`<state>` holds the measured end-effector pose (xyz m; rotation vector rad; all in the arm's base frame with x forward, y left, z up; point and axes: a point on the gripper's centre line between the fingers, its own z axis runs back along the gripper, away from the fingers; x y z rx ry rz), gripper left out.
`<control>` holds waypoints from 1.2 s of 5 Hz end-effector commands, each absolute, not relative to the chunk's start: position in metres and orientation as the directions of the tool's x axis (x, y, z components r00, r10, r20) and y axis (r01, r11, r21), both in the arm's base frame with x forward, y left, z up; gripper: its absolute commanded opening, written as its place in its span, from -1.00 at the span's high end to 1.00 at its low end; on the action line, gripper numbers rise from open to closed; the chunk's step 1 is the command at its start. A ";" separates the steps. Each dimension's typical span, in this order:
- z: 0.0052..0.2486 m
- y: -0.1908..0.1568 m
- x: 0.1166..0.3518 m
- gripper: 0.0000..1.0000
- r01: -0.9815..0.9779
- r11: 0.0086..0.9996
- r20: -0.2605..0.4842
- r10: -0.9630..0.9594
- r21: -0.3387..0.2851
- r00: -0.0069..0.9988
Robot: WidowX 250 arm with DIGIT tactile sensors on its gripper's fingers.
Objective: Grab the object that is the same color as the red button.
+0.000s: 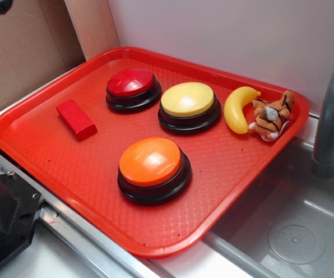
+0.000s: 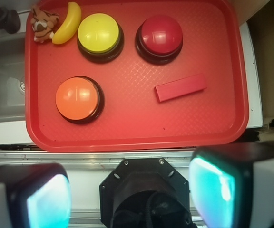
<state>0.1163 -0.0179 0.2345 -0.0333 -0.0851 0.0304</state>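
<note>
Red tray carries block, three buttons, banana, tiger toy.

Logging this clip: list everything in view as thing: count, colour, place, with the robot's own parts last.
tray: 1, red, on the counter beside the sink, holds every item below
red block: 1, red, lying flat, left part of the tray in the exterior view
red button: 1, dark red dome on black base, far side of the tray
yellow button: 1, yellow dome, right of the red button
orange button: 1, orange dome, near side
banana: 1, yellow, far right corner
tiger toy: 1, orange striped, touching the banana
sink: 1, grey, right of the tray
faucet: 1, grey, over the sink
gripper: 1, black with pale pads, open, off the tray's edge
</note>
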 end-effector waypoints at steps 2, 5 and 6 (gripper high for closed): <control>0.213 -0.005 0.134 -1.00 -0.205 0.976 0.080 0.211 -0.077 0.974; 0.118 0.058 0.171 -1.00 -0.803 0.587 0.276 0.793 -0.106 0.543; 0.083 0.072 0.178 -1.00 -0.887 0.455 0.286 0.863 -0.083 0.417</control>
